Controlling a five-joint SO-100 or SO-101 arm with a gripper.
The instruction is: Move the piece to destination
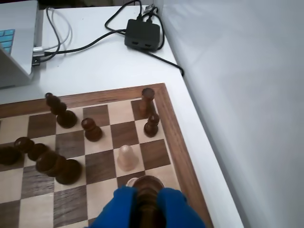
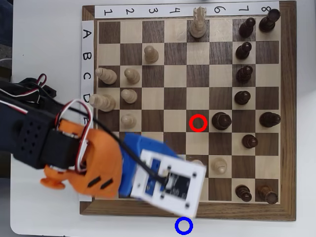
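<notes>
Pawn held, ready to carry off the board

The blue fingers grasp the dark pawn at the chessboard's near edge; next, carry it to the blue ring on the counter.

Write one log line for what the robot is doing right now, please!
phase: carrying | gripper: blue jaws shut on dark pawn | over: board edge | blue ring: empty, off board | red ring: empty

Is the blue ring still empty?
Yes, in the overhead view the blue ring encloses only bare white table, off the board's edge.
</notes>
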